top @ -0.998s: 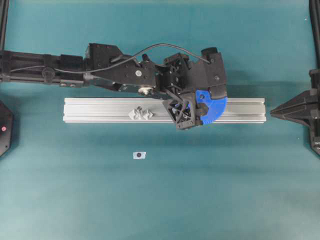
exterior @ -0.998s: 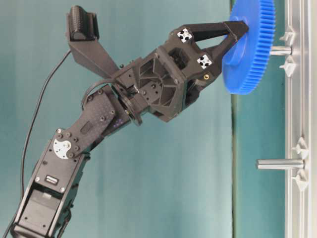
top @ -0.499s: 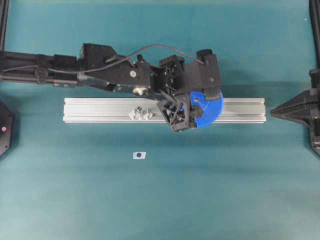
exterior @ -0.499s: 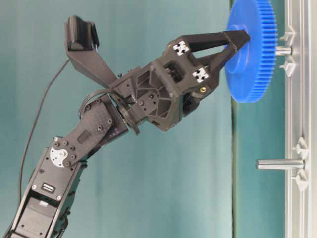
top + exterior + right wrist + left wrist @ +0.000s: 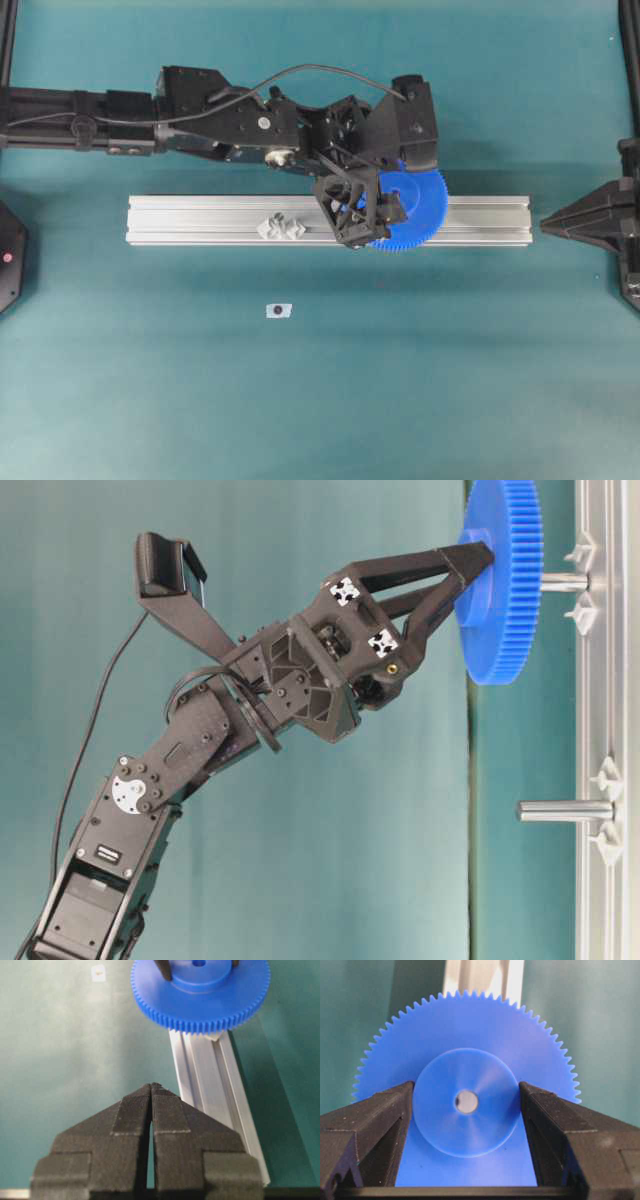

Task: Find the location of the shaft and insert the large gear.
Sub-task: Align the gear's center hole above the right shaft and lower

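My left gripper [image 5: 378, 208] is shut on the raised hub of the large gear [image 5: 420, 205], a bright blue toothed disc held flat over the aluminium rail [image 5: 200, 220]. In the table-level view the gripper [image 5: 468, 575] presses the gear [image 5: 505, 590] onto the shaft [image 5: 563, 581], whose tip is hidden inside the disc. The left wrist view shows the gear [image 5: 465, 1025] between both fingers [image 5: 385, 1115], with a grey end filling its centre hole [image 5: 466, 1101]. My right gripper [image 5: 545, 225] rests shut at the rail's right end, and its own view shows the gripper [image 5: 151, 1085] empty.
A second bare pin [image 5: 565, 809] with clear clips stands further along the rail [image 5: 605, 680]; from overhead its clips [image 5: 282, 227] lie left of the gear. A small white tag [image 5: 278, 310] lies on the teal mat in front of the rail.
The left gripper has carried the gear leftward along the rail and levelled it; the disc now sits squarer to the pin and slightly farther from the rail. The right arm has not moved.
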You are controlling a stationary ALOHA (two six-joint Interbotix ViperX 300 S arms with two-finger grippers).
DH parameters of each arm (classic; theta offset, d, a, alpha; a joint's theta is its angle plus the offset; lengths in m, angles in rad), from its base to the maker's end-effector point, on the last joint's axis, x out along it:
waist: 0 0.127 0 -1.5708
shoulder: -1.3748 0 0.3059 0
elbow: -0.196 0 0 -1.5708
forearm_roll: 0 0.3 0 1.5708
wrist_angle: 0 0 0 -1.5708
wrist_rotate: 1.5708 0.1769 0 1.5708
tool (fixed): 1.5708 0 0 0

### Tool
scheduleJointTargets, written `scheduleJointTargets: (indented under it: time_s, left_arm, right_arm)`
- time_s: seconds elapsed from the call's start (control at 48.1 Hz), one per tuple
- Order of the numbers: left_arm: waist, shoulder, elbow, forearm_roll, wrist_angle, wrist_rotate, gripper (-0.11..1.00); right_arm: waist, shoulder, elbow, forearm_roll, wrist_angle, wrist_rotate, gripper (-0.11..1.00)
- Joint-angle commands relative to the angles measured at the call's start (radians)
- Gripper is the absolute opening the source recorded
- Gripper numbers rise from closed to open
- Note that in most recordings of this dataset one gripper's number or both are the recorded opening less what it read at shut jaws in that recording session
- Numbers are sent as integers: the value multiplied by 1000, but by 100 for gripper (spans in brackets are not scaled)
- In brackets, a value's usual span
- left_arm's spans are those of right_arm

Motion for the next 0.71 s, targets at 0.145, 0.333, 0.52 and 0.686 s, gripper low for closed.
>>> scheduleJointTargets:
  time_s: [0.145,0.333,0.52,0.686]
  left_arm:
    - [26,-8,5,3,-2,25,71]
    - [32,-8,11,3,-2,31,71]
    - [35,-9,28,3,-2,23,71]
    - [32,-17,37,3,-3,17,71]
  right_arm:
    - [-2,8,-9,0,-8,9,2]
    - [-3,8,-11,0,-8,9,2]
    - [-2,6,-11,-2,-9,9,2]
    - [-2,5,-9,-2,-9,9,2]
